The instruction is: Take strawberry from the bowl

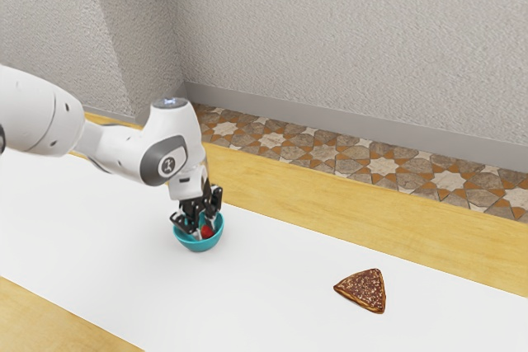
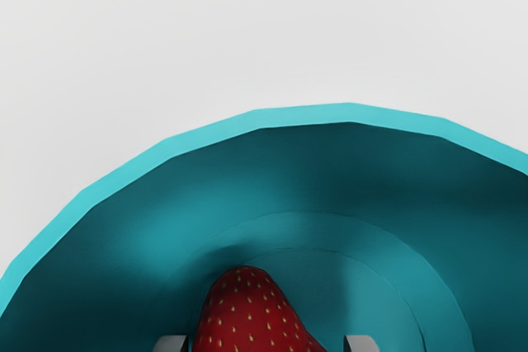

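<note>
While the red, seeded strawberry (image 2: pixel 252 319) lies inside the smooth, round teal bowl (image 1: pixel 198 246), the black two-finger tool (image 1: pixel 206 230) straddles it, spread wide and apparently not gripping. The approach looks done; closing and lifting out remain.

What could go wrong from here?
The gripper is open around the strawberry, which sits closer to one fingertip than the other, so closing might push or roll it first. The berry tapers, so a grip could slip off. And since the fingers reach down inside the bowl, a sideways move could catch its wall and drag it.
</note>
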### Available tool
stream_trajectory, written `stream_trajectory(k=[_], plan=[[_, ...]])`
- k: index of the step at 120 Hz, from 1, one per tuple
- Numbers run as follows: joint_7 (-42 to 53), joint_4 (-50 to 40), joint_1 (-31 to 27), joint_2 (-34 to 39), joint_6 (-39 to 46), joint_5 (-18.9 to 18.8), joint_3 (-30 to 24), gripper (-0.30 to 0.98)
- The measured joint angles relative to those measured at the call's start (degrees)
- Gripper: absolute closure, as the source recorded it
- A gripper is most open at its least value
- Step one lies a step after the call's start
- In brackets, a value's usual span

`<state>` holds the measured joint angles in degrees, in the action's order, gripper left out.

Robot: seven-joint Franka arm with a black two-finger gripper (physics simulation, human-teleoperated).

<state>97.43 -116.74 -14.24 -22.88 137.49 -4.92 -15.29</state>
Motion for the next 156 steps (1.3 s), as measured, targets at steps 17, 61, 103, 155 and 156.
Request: stream_trajectory(k=[17,61,103,155,156], plan=[[0.15,-0.01,0.0,0.21,0.55,0.06,0.0,0.62],[-0.23,0.77,4.18,6.26,1.45,0.44,-6.18,0.78],[-2.13,4.57,11.41,-1.01,2.48,-1.49,-8.88,0.62],[-17.95,17.04,4.7,24.45,-24.46,2.4,1.07,0.09],[-18.44,18.04,4.21,24.82,-25.59,2.48,1.37,0.08]])
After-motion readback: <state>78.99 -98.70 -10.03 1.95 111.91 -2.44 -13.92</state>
